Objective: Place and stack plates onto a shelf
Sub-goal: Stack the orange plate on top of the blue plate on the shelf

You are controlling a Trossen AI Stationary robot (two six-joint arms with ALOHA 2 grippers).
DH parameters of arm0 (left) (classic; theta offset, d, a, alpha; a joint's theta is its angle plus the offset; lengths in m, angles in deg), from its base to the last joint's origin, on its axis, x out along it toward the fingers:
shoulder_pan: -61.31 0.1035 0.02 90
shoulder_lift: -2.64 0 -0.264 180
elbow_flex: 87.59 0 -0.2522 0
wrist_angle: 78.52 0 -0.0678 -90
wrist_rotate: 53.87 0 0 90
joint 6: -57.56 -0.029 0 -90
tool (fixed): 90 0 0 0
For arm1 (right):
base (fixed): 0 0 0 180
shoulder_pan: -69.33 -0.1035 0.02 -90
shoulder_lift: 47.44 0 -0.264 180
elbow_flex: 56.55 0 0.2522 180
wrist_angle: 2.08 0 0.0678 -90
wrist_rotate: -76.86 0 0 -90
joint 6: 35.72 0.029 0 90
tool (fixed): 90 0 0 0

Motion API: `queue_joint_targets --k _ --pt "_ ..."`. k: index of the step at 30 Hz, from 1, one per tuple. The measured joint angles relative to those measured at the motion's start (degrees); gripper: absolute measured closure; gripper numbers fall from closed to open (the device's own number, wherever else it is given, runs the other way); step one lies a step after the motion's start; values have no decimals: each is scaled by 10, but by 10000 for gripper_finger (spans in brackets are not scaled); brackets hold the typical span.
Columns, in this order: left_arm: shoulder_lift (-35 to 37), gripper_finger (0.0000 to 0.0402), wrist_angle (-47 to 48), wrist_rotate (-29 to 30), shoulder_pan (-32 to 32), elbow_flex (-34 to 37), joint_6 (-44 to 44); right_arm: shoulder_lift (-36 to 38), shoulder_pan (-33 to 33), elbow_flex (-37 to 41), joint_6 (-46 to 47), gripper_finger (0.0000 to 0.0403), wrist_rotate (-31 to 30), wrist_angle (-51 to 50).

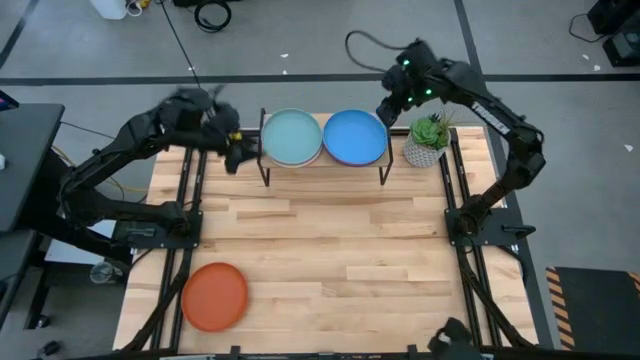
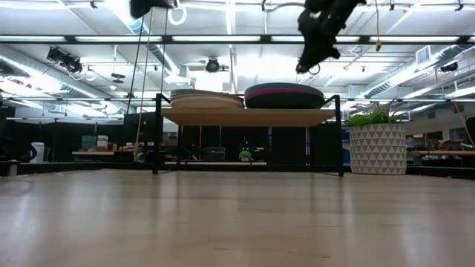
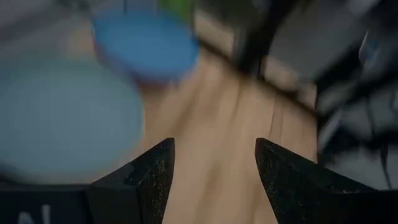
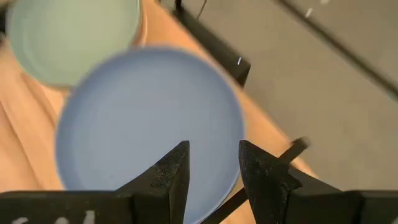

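Note:
The shelf [image 1: 325, 165] stands at the table's far middle, and the low view shows its wooden top [image 2: 249, 116] on thin black legs. Two stacks of plates sit on it: a light teal plate [image 1: 292, 137] tops the left stack and a blue plate [image 1: 355, 136] tops the right. An orange plate [image 1: 214, 296] lies flat on the table near its near left corner. My left gripper [image 1: 238, 150] hangs open and empty just left of the shelf. My right gripper [image 1: 390, 105] is open and empty above the blue plate's [image 4: 149, 118] far right edge.
A potted green plant [image 1: 428, 140] in a white patterned pot stands right of the shelf, close to my right arm. The slatted wooden table [image 1: 330, 250] lies bare between the shelf and the orange plate. Black rails [image 1: 465, 260] run along the table's left and right sides.

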Motion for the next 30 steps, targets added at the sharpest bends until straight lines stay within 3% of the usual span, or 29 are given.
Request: queue_joint_targets --k 4,7,12,17,22,26,30 --pt "-18 170 167 8 -51 0 -22 30 2 -9 1 259 -11 13" --pt "-27 174 213 11 -100 12 -24 45 2 -10 2 259 -11 19" --pt "-24 191 148 -16 -190 107 21 55 2 -10 12 259 -12 21" --pt "-24 206 11 -68 -278 228 105 56 1 -7 17 259 -10 16" --pt "-24 214 -92 -81 -354 334 168 56 -3 6 17 259 -9 20" --pt "-24 214 -135 -85 -399 397 164 55 -13 17 17 259 -8 40" --pt "-24 214 -138 -49 -424 432 106 54 -25 17 17 259 -3 61"
